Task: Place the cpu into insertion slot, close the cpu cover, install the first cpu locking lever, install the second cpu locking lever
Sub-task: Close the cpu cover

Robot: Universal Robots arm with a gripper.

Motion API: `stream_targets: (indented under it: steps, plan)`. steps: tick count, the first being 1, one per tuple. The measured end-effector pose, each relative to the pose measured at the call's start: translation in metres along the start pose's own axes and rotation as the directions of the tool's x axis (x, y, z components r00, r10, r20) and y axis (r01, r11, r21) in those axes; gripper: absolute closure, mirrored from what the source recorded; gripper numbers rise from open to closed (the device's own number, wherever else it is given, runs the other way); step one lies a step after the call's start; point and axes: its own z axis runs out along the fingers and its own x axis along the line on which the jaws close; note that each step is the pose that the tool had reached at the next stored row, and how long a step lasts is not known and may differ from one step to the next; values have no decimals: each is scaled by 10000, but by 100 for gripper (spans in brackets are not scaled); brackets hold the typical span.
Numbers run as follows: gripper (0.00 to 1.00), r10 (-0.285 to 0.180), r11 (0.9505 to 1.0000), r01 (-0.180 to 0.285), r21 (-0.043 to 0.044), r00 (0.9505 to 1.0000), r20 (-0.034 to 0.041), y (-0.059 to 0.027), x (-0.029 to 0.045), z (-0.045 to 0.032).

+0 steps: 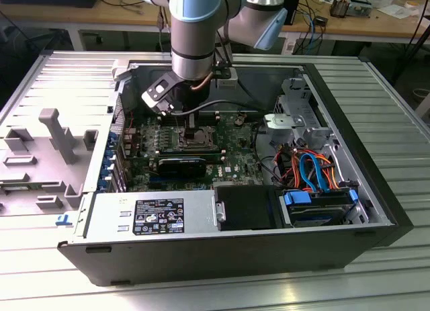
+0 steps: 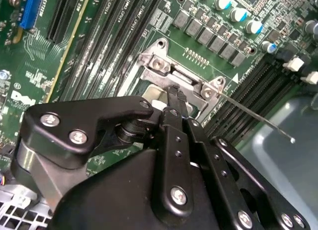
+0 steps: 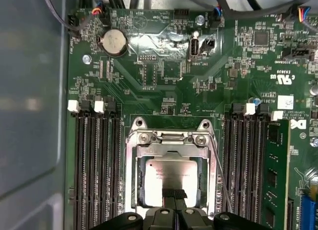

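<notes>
Exterior view, from its left: a grey moulded plastic fixture [image 1: 50,146] lies on the ribbed aluminium table [image 1: 376,103], well apart from the work. Beside it stands the open black steel computer case [image 1: 201,260], with a silver power supply box [image 1: 148,217] along its near wall.

At the centre of the case lies the green motherboard [image 1: 235,160]. The pale blue and grey robot arm [image 1: 195,35] reaches down over it, and the black two-fingered gripper [image 1: 200,129] stands directly above the square, metal-rimmed insertion slot [image 1: 190,142].

First wrist view: the flat square silver-grey cpu [image 3: 171,173] lies seated in the slot. The thin silvery cpu cover [image 3: 131,175] frames it on all sides, and the chip shows through the cover's square opening. Whether the cover is pressed fully flat cannot be told. The gripper [image 3: 174,194] has its fingers clenched together, pad against pad. The tips overlap the middle of one edge of the chip, and contact cannot be confirmed. A thin wire locking lever [image 3: 219,165] runs alongside the cover. In the second wrist view the lever [image 2: 258,118] slants away from the socket, its free end over the grey case floor. Long black memory slots [image 3: 97,165] flank the socket.

At the exterior view's right are orange and blue cables [image 1: 309,166] and a blue-handled drive [image 1: 316,207].
</notes>
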Motion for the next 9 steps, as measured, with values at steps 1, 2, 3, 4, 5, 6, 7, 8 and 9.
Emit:
stream_targets:
  steps: [1,2,3,4,5,6,7,8,9]
  plan:
    - [89,1,10000,-1,0,10000,0,-2,-6,7]
    - [89,3,10000,-3,-5,10000,-7,-2,-8,10]
    - [89,3,10000,-3,-5,10000,-7,-1,-8,8]
    - [89,2,10000,-2,-10,10000,-14,-1,-8,-1]
    - [89,0,10000,0,-14,10000,-19,0,-7,-29]
    - [89,1,10000,-1,-7,10000,-9,0,-8,-53]
    - [89,1,10000,-1,-5,10000,-8,-1,-9,-71]
    - [89,-1,10000,1,-7,10000,-10,3,-9,-84]
    - [89,-1,10000,1,-5,10000,-15,18,-10,-100]
